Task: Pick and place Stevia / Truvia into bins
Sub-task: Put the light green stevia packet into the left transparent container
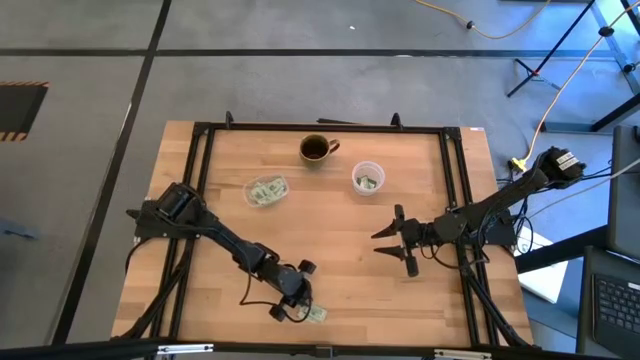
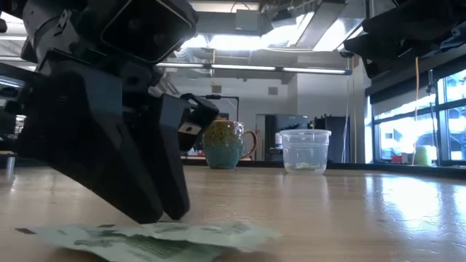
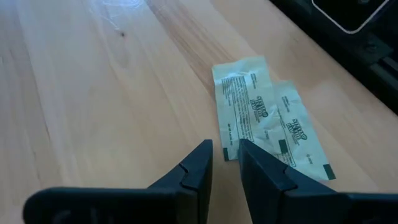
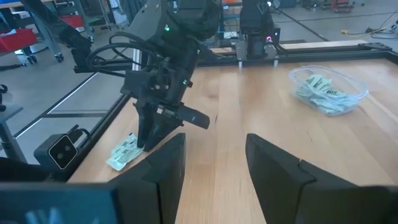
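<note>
Two pale green-and-white sachets (image 3: 255, 106) lie flat and overlapping on the wood near the table's near edge (image 1: 316, 314). My left gripper (image 3: 225, 152) points down at them, its fingers a narrow gap apart and straddling the near short end of the upper sachet. In the low view its fingertips (image 2: 156, 212) reach down to the sachets (image 2: 167, 239). The clear shallow tub (image 1: 267, 190) and the clear round cup (image 1: 368, 178) each hold sachets. My right gripper (image 1: 392, 241) hovers open over the table's right half, holding nothing. My left gripper comes from above, slanting, at the short end of the upper sachet (image 3: 225, 144), with one finger on each side of that end's corner. The sachet lies flat on the table. Whether the fingertips touch the paper I cannot tell.
A dark mug with a handle (image 1: 317, 149) stands near the far edge, between tub and cup. A black metal frame (image 1: 320, 128) borders the table. Bare wood lies between the two grippers and the containers. The sachets sit close to the near frame rail (image 3: 348, 50).
</note>
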Controlling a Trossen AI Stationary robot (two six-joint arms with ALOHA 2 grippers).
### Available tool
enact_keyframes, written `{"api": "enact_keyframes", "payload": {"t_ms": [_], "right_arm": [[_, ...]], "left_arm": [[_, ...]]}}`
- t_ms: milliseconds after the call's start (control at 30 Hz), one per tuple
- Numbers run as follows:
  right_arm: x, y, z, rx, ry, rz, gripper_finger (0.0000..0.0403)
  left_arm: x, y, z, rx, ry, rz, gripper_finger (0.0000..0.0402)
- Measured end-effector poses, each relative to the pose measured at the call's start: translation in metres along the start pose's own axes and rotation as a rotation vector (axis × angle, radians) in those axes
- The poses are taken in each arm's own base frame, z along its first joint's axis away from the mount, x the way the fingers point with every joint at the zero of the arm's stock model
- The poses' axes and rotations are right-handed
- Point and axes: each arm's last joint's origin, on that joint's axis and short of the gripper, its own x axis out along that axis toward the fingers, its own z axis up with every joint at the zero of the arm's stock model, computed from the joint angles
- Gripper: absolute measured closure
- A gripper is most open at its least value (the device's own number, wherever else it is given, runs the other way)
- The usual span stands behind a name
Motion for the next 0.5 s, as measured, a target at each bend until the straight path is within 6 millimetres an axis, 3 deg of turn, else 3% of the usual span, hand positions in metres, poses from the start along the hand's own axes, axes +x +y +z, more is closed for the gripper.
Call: {"api": "enact_keyframes", "payload": {"t_ms": [233,500], "right_arm": [[0.0,0.0,0.0,-0.003,0.004,-0.001,0.0232],[0.0,0.0,-0.001,-0.007,0.014,-0.003,0.0232]], "left_arm": [[0.005,0.007,-0.006,-0.023,0.027,-0.001,0.0335],[0.004,0.016,-0.007,-0.096,0.034,-0.003,0.0387]]}}
